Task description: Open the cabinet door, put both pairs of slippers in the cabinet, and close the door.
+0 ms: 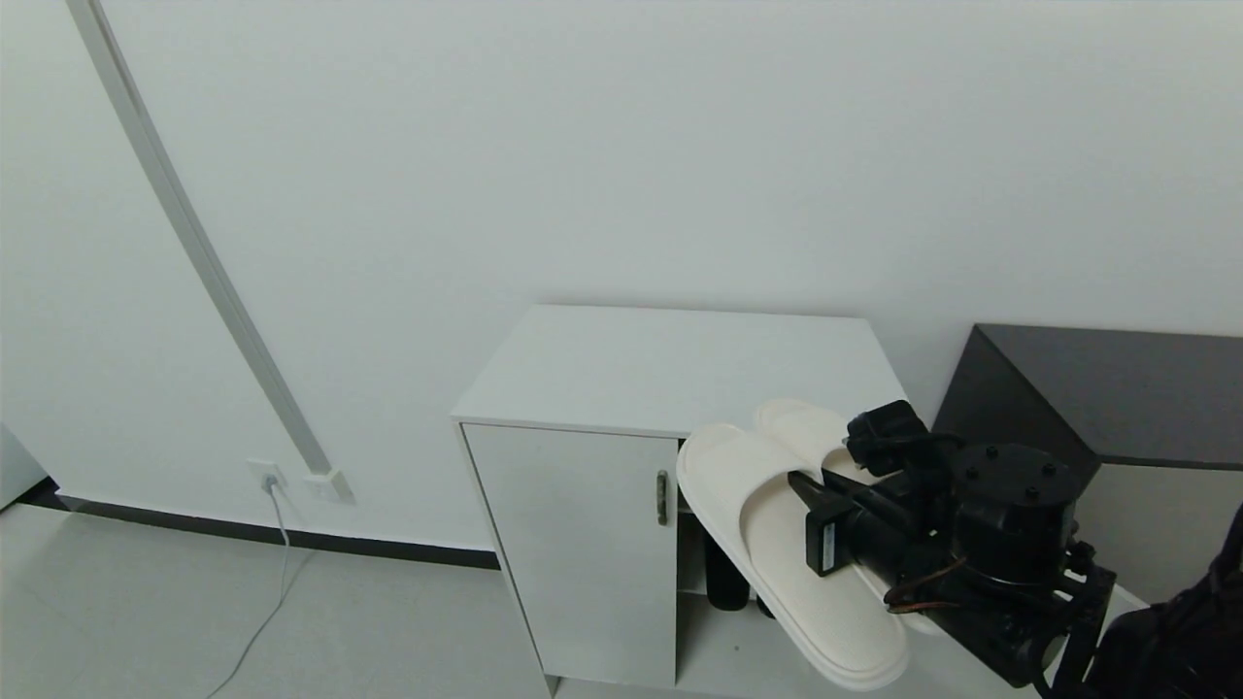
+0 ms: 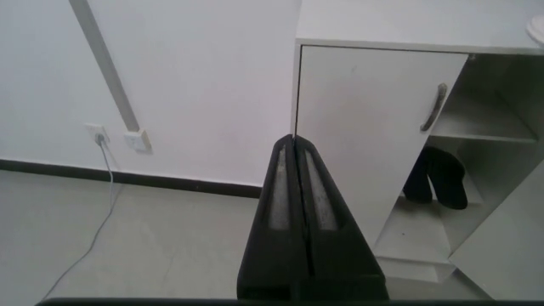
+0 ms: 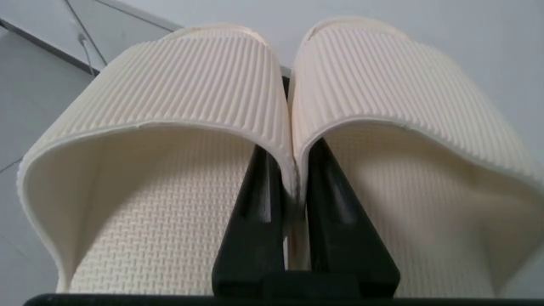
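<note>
In the head view, the white cabinet (image 1: 670, 369) stands against the wall with its left door (image 1: 573, 544) shut and its right side open. A pair of cream slippers (image 1: 777, 544) hangs tilted in the air just in front of that opening, soles sloping down toward the robot, gripped by the right claw (image 1: 808, 500). A pair of black slippers (image 1: 723, 582) lies flat inside.

In the left wrist view, the left claw (image 2: 296, 195) has its fingers pressed together on nothing, low and apart from the cabinet; the black slippers sit below the inner shelf.

In the right wrist view, the right claw is clamped on the touching inner edges of the cream slippers, which lie side by side with ribbed straps and textured insoles.
</note>
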